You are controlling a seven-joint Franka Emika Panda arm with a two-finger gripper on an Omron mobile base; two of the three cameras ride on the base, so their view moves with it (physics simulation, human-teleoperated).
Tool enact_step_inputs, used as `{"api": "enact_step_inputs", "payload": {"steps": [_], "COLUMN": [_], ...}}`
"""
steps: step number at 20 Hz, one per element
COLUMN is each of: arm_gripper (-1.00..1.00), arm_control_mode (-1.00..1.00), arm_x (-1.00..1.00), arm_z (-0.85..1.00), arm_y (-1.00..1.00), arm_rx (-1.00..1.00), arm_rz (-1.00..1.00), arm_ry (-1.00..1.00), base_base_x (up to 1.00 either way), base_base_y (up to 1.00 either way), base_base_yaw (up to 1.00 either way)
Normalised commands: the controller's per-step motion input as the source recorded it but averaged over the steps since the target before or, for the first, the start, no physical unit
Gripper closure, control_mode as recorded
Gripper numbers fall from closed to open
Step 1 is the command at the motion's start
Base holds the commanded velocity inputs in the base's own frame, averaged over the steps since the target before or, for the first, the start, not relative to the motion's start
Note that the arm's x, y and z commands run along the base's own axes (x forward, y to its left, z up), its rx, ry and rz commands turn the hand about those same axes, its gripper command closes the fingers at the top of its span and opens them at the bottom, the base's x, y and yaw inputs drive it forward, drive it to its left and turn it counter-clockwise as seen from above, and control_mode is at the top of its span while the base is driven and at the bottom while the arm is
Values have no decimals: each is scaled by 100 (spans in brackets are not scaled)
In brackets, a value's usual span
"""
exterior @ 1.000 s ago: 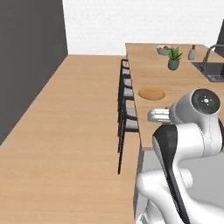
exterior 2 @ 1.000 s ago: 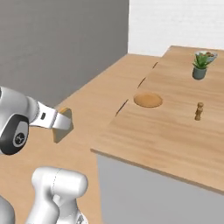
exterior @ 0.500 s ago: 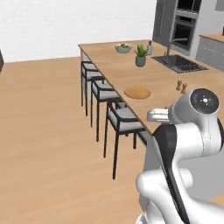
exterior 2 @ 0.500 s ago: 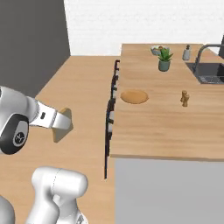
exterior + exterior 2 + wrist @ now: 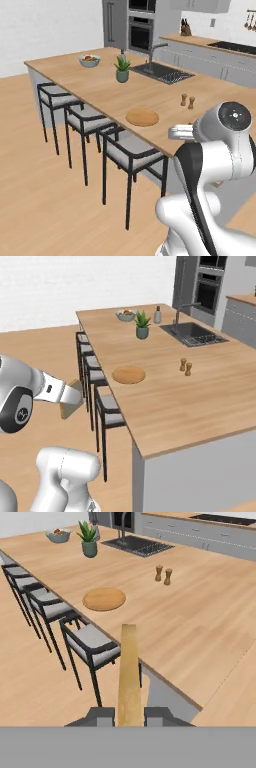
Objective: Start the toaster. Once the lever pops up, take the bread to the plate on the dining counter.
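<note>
Gripping the bread edge-on, the gripper has its jaws closed narrowly on the slice, which extends straight out from them. Ahead of the jaws, the plate lies bare on the dining counter; far beyond, a bowl holds food.

Bread: tan-golden, plain. Plate: orange-brown. Dining surface: light wood grain. Sink: dark grey. Potted plant: green leaves, grey-green pot. Bowl: pale, orange contents. Stools: black frames, grey seats. Two shakers: brown wood. Fingers: dark grey.
</note>
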Motion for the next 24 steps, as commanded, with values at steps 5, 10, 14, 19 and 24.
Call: {"api": "enact_step_inputs", "payload": {"steps": [5,10,14,19,24], "arm_gripper": [100,100,100,100,100], "arm_control_mode": [100,100,100,100,100], "arm_x": [0,0,0,0,0], "arm_z": [0,0,0,0,0], "arm_y": [0,0,0,0,0], "arm_rx": [0,0,0,0,0], "arm_rz": [0,0,0,0,0], "arm_ry": [0,0,0,0,0], "base_base_x": [43,44,31,18,47], "base_base_y": [87,91,99,100,85], "base_base_yaw": [-62,-60,-56,-51,-34]}}
